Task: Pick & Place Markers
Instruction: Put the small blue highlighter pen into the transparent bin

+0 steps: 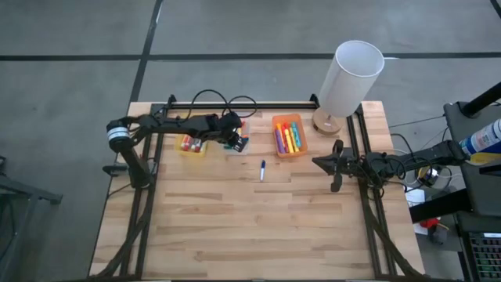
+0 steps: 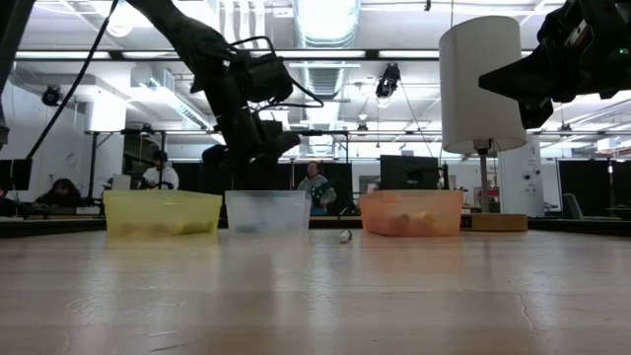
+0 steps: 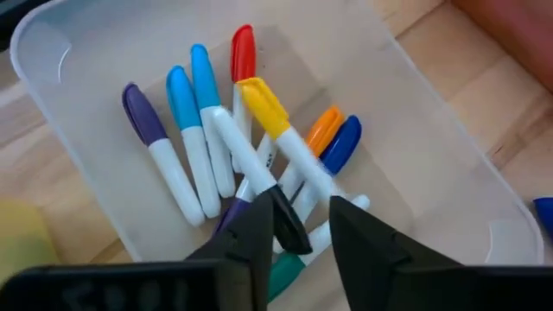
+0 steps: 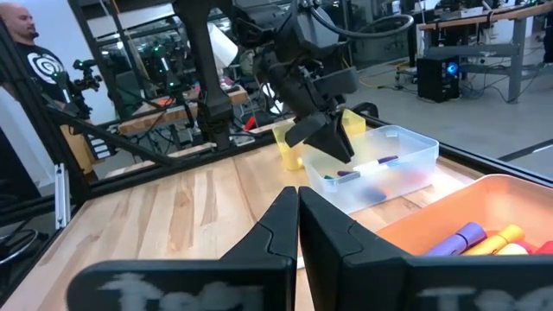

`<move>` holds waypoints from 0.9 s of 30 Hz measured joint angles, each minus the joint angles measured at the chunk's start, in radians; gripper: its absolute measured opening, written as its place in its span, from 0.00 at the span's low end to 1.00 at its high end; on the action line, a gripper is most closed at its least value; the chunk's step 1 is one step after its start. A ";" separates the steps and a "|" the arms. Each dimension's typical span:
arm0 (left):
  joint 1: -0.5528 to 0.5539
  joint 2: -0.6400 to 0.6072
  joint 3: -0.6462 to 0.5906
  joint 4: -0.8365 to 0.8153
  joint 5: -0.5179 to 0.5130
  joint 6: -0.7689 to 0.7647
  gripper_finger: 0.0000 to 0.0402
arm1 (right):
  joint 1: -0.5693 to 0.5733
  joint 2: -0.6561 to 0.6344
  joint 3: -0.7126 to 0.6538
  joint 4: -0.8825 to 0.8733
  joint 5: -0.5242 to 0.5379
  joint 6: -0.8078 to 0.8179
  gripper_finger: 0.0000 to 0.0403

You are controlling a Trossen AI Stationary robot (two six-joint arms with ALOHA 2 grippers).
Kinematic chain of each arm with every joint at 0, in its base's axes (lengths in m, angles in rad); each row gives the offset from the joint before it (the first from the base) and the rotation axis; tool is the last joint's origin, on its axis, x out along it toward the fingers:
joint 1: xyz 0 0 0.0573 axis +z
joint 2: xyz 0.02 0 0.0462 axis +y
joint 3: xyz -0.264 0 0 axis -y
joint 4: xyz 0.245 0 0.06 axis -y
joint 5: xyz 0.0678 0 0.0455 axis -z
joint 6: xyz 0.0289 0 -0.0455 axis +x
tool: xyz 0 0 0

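Several markers with purple, blue, red, orange and yellow caps lie piled in the clear bin. My left gripper hangs open just above the clear bin, fingers pointing down. Its fingertips stand on either side of the cap of a black-capped marker, apart from it. One blue marker lies flat on the bare table. More markers fill the orange bin. My right gripper waits shut near the table's right edge, holding nothing.
A yellow bin with a few markers sits left of the clear bin. A white-shaded lamp stands at the far right corner behind the orange bin. The near half of the wooden table holds nothing. People show in the room beyond.
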 joint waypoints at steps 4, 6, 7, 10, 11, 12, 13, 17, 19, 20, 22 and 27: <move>-0.005 0.000 0.014 0.001 0.006 -0.018 0.31 | 0.000 0.000 0.000 0.000 0.000 0.000 0.02; -0.023 -0.001 0.031 0.000 0.026 -0.033 0.32 | 0.000 0.000 0.000 0.000 0.000 0.000 0.02; -0.038 -0.001 0.043 0.001 0.040 -0.032 0.32 | 0.000 0.000 0.000 0.000 0.000 0.000 0.02; -0.099 -0.003 0.083 0.036 0.057 0.006 0.32 | 0.000 0.000 0.000 0.000 0.000 0.000 0.02; -0.123 -0.003 0.097 0.047 0.056 0.012 0.32 | 0.000 0.000 0.000 0.000 0.000 0.000 0.02; -0.146 -0.004 0.110 0.053 0.056 0.013 0.32 | 0.000 0.000 0.000 0.000 0.000 0.000 0.02; -0.171 -0.004 0.120 0.060 0.056 0.013 0.32 | 0.000 0.000 0.000 0.000 0.000 0.000 0.02; -0.260 -0.001 0.132 0.116 0.059 -0.027 0.32 | 0.000 0.000 0.000 0.000 0.000 0.000 0.02; -0.291 0.006 0.128 0.145 0.058 -0.056 0.32 | 0.000 0.000 0.000 0.000 0.000 0.000 0.02; -0.304 0.013 0.127 0.159 0.052 -0.076 0.32 | 0.000 0.000 0.000 0.000 0.000 0.000 0.02; -0.324 0.034 0.126 0.164 0.048 -0.130 0.32 | 0.000 0.000 0.000 0.000 0.000 0.000 0.02; -0.370 0.120 0.139 0.171 0.018 -0.193 0.32 | 0.000 0.000 0.000 0.000 0.000 0.000 0.02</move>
